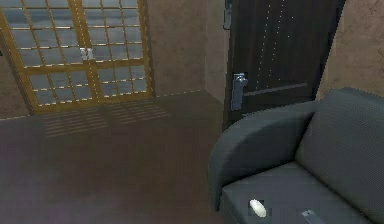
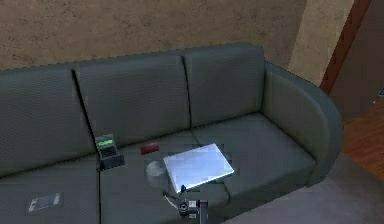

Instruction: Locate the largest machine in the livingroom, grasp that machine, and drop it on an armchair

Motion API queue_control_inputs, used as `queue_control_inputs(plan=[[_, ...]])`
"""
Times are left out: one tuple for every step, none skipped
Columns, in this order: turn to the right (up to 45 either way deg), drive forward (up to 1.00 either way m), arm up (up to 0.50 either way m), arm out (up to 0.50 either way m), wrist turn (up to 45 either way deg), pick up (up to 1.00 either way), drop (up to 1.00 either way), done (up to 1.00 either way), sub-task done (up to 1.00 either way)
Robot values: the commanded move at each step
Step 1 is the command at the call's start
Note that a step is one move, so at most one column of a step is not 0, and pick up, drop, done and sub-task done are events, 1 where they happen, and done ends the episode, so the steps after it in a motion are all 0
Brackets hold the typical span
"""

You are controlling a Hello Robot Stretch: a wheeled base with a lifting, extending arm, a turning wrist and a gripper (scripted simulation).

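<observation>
A flat silver-white laptop (image 2: 198,165), closed, lies on the seat of a long grey sofa (image 2: 230,90) in the arm side view. My gripper (image 2: 177,197) shows at the bottom edge, just in front of the laptop's near corner, with the arm's white marker squares beside it. With the laptop lying right behind the fingers, I cannot tell whether the gripper holds anything. In the forward view the sofa's end (image 1: 300,150) fills the lower right, with a small white object (image 1: 258,207) on its seat.
On the seat left of the laptop are a small red item (image 2: 150,148), a green-topped dark box (image 2: 108,151), a grey disc (image 2: 157,170) and a flat grey device (image 2: 42,203). Ahead stand yellow-framed glass doors (image 1: 85,55) and a dark door (image 1: 275,50), with open brown floor (image 1: 110,160) between.
</observation>
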Motion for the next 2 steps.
queue_control_inputs(plan=[[0.0, 0.00, 0.00, 0.00, 0.0, 1.00, 0.00, 0.00, 0.00], [0.0, 0.00, 0.10, 0.00, 0.0, 0.00, 0.00, 0.00, 0.00]])
